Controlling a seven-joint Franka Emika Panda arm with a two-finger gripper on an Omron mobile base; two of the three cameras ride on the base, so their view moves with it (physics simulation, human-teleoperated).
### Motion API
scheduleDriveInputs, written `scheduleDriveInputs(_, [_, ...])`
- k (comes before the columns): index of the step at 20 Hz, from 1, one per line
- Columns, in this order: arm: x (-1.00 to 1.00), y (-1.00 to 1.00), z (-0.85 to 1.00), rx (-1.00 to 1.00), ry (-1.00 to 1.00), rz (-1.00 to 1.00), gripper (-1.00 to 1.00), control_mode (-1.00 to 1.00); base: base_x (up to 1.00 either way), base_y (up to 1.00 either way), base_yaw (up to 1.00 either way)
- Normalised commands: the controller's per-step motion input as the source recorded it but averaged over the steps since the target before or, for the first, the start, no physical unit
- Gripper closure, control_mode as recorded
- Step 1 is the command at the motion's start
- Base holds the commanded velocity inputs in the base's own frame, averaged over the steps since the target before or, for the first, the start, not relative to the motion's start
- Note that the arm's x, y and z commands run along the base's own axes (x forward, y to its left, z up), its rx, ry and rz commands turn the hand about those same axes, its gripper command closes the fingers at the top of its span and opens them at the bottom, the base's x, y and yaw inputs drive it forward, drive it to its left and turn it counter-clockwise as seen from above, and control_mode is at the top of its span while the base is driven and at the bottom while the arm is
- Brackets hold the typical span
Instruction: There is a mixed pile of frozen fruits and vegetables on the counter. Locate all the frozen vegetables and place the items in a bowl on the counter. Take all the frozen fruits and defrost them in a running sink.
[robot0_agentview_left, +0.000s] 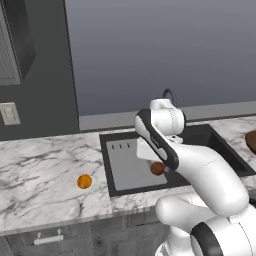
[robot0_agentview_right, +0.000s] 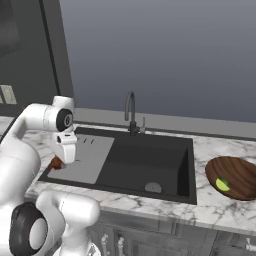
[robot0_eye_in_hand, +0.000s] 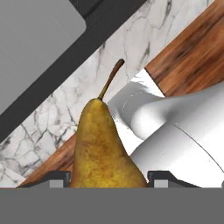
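My gripper (robot0_eye_in_hand: 108, 177) is shut on the frozen fruit, a brown-yellow pear (robot0_eye_in_hand: 104, 144) with a thin stem. The hand (robot0_agentview_left: 156, 165) holds it just over the grey drainboard (robot0_agentview_left: 125, 165) at the left of the black sink (robot0_agentview_right: 145, 160). From the right base view the pear (robot0_agentview_right: 56, 162) peeks out under the hand. The other frozen fruit, an orange ball (robot0_agentview_left: 84, 181), lies on the marble counter (robot0_agentview_left: 45, 170) left of the sink. The reddish-brown bowl (robot0_agentview_right: 235, 176) stands on the counter right of the sink, with a pale yellow-green vegetable (robot0_agentview_right: 222, 184) inside.
A dark gooseneck tap (robot0_agentview_right: 131, 112) rises behind the basin. A dark wall with an outlet (robot0_agentview_left: 10, 114) stands behind the left part of the counter. Drawer fronts with a handle (robot0_agentview_left: 48, 239) run below the counter edge.
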Motion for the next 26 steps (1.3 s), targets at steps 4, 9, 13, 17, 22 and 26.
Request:
scheduleDriveInputs(4, [0.09,-0.71,0.08,-0.03,-0.09,0.05,1.00,-1.00,0.00,0.00,0.00])
scheduleDriveInputs(9, [0.06,-0.78,0.01,-0.04,-0.13,0.08,1.00,-1.00,0.00,0.00,0.00])
scheduleDriveInputs(13, [0.08,-0.78,0.00,-0.03,-0.16,0.10,1.00,-1.00,0.00,0.00,0.00])
scheduleDriveInputs(17, [0.23,-0.72,-0.10,0.00,-0.20,0.13,1.00,-1.00,0.00,0.00,0.00])
scheduleDriveInputs(22, [0.45,-0.34,-0.11,0.00,-0.11,0.11,1.00,-1.00,0.00,0.00,0.00])
scheduleDriveInputs(26, [0.52,-0.05,-0.02,0.00,0.02,0.10,1.00,-1.00,0.00,0.00,0.00])
